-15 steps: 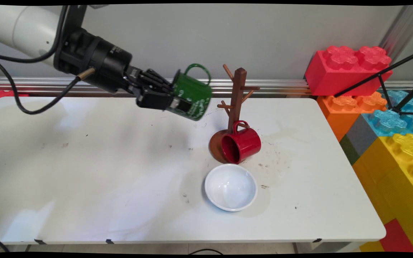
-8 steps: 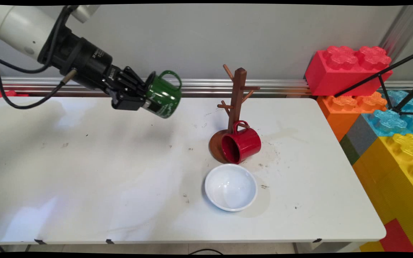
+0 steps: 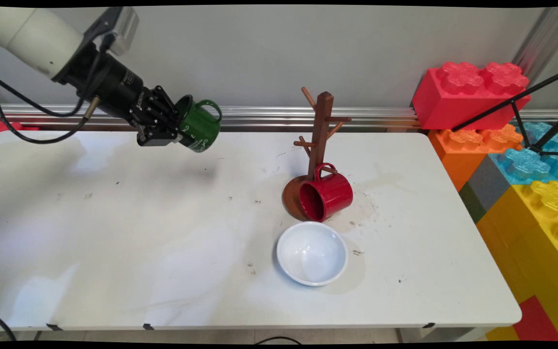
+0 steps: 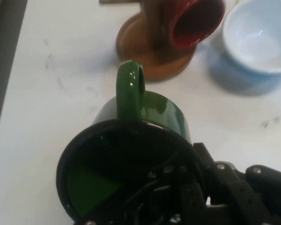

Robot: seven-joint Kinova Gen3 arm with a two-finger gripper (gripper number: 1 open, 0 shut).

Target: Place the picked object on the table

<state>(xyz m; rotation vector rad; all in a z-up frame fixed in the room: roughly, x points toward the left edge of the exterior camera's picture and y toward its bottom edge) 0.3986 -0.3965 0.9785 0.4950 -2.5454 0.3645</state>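
My gripper [image 3: 178, 130] is shut on the rim of a green mug [image 3: 200, 126], holding it tilted on its side in the air above the table's far left-middle. In the hand view the green mug [image 4: 131, 140] fills the lower centre, its handle up and its dark mouth toward the camera; the gripper [image 4: 187, 197] clamps its rim. To the right stands a brown wooden mug tree [image 3: 321, 131] on a round base. A red mug [image 3: 326, 195] hangs from a low peg of the tree, mouth facing front-left.
A white bowl [image 3: 312, 253] sits upright in front of the mug tree. Large toy bricks, red [image 3: 468, 92], orange, blue and yellow [image 3: 540, 232], are stacked past the table's right edge. A black tripod leg [image 3: 516, 99] crosses them. A metal rail runs along the wall behind the table.
The arm has carried the green mug leftward and away from the mug tree, about 130 pixels over the second. The red mug, tree and bowl have stayed put.
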